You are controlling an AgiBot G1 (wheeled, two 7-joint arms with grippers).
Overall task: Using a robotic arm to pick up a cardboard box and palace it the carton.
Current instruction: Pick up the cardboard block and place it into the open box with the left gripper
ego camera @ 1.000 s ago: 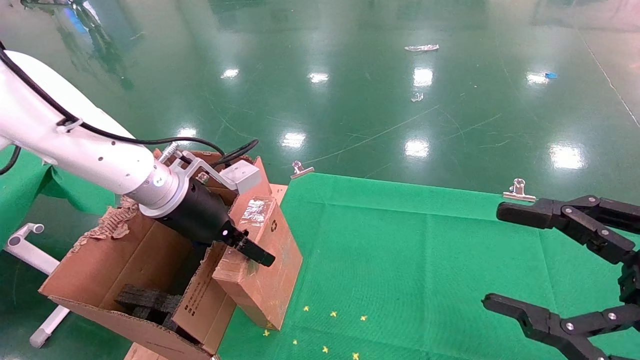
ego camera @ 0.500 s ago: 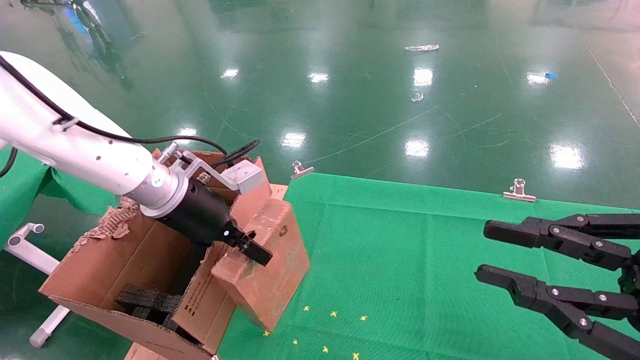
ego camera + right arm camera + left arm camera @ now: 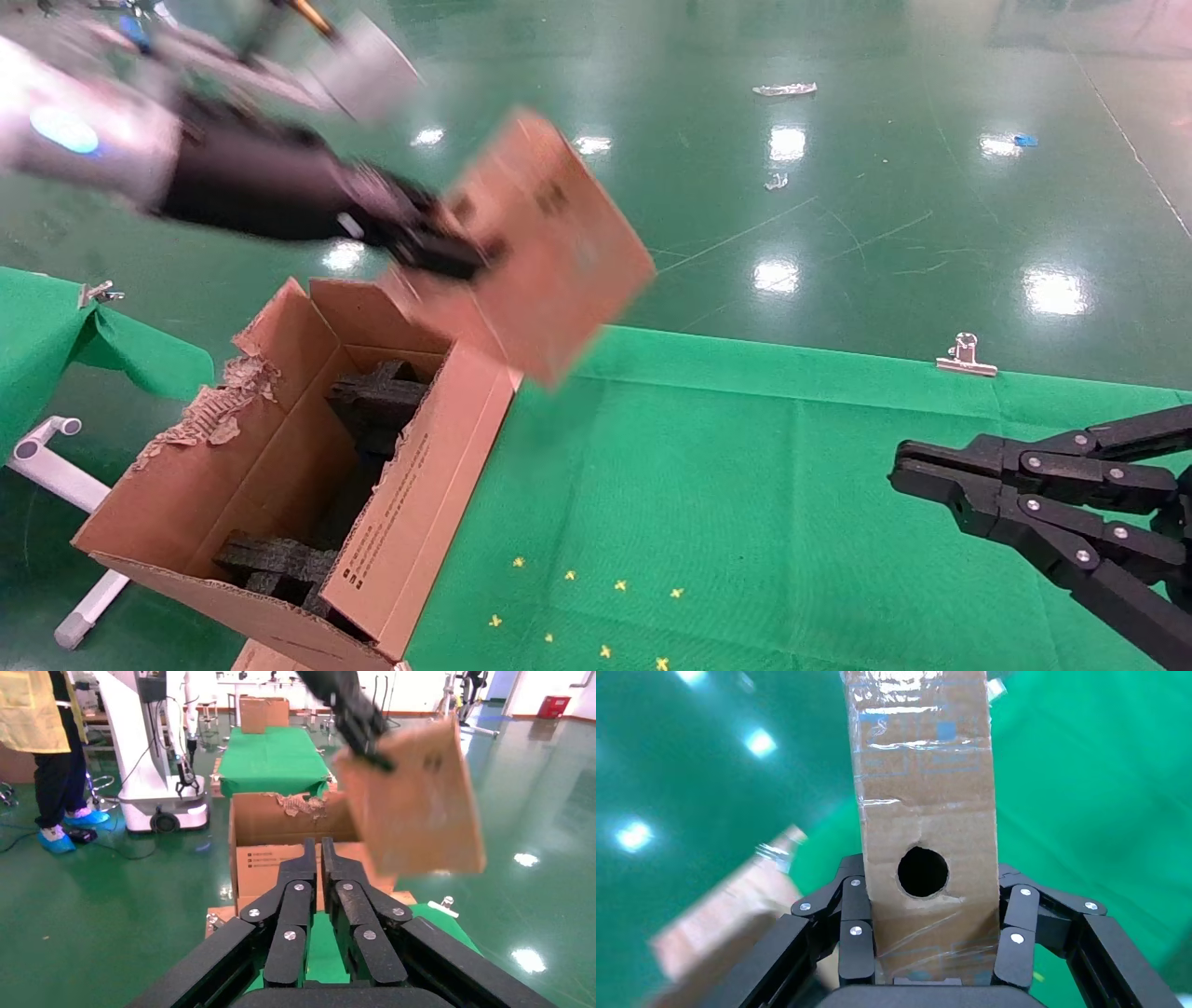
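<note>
— Two grippers in view, one working. Left gripper (image 3: pixel 926 952) clenched on the cardboard box (image 3: pixel 545 247), lifted high above the green cloth (image 3: pixel 792 485), tilted, just beyond the open carton (image 3: pixel 279 466).

— Where gripped?

— Across the narrow thickness at one end, fingers (image 3: pixel 854 934) flat on both broad faces, close by a round hole (image 3: pixel 923 872) in the edge panel. Most of the box cantilevered out past the pads.

— Handling?

— Probably light: held from one end without visible sag. Stiff cardboard, but glossy tape (image 3: pixel 919 706) over the faces, so likely slippery under the pads; hard to say whether any slip is happening. Better held nearer the middle, on bare cardboard rather than tape.

— Right side?

— Right gripper (image 3: pixel 908 466) parked low over the cloth, well apart from the box, fingers pressed together on nothing.

— Landing spot?

— Black foam pieces (image 3: pixel 372 401) inside the carton, one flap torn (image 3: pixel 219 410). Needs lowering flat between the flaps.
</note>
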